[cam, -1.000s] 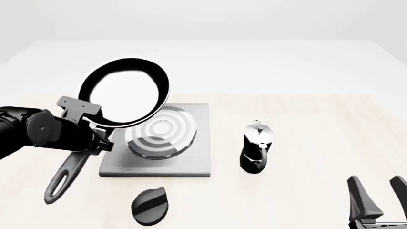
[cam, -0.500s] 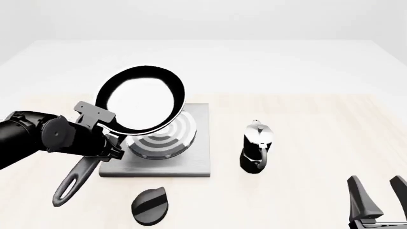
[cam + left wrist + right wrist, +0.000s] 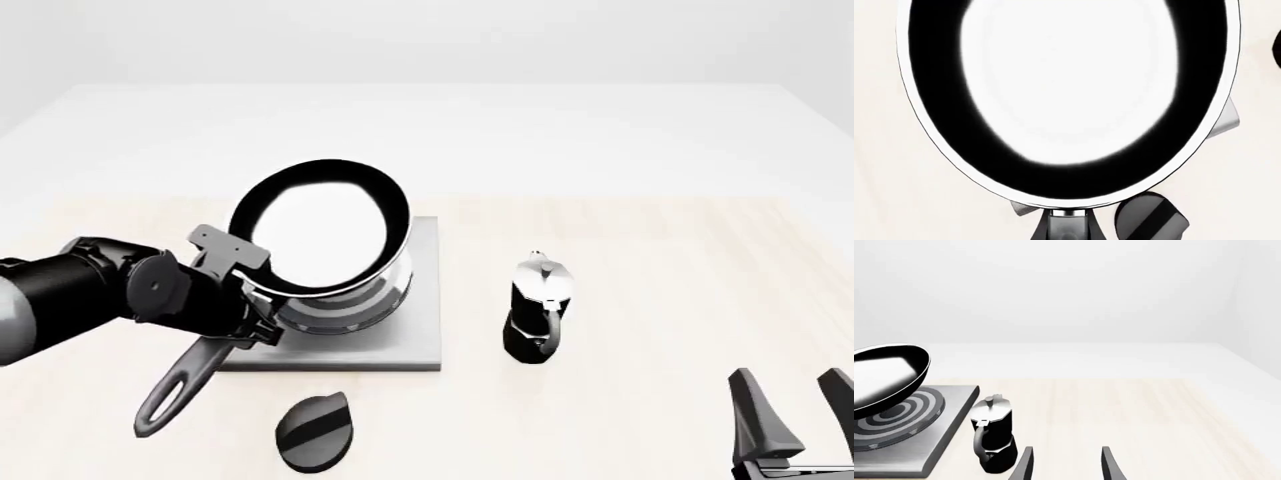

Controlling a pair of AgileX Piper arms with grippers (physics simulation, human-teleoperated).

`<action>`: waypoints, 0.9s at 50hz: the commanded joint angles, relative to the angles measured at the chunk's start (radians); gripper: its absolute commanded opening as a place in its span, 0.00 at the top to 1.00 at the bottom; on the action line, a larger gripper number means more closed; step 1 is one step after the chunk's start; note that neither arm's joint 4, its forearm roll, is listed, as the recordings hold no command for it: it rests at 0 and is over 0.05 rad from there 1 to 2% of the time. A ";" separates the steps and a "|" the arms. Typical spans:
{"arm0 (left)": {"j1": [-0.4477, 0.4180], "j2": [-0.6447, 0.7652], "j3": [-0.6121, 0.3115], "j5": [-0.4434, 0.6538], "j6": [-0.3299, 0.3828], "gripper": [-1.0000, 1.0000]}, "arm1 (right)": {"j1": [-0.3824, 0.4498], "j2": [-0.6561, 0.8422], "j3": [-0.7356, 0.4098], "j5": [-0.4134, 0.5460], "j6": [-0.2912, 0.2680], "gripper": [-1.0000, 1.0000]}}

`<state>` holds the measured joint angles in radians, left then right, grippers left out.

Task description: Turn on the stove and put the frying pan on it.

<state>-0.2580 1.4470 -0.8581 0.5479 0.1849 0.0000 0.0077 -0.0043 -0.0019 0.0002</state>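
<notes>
Nearest, the right hand point(image 3: 794, 425) idles at the near right, fingers apart, holding nothing; the knob point(image 3: 318, 431) stands turned at a slant near the stove point(image 3: 420, 300), so switching on looks done; the left hand point(image 3: 234, 290) grips the handle of the frying pan point(image 3: 320, 228), tilted above the burner, not down yet; a moka pot point(image 3: 539, 305) stands right.
</notes>
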 commanded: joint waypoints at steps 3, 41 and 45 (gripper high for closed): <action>-0.021 0.038 -0.032 -0.017 -0.001 1.00 | 0.000 0.000 0.000 0.000 0.000 0.00; -0.025 0.122 -0.053 -0.030 -0.026 1.00 | 0.000 0.000 0.000 0.000 0.000 0.00; -0.030 0.129 -0.047 -0.033 -0.028 1.00 | 0.000 0.000 0.000 0.000 0.000 0.00</action>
<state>-0.2833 1.5701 -0.8929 0.5246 0.1513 0.0000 0.0077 -0.0043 -0.0019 0.0002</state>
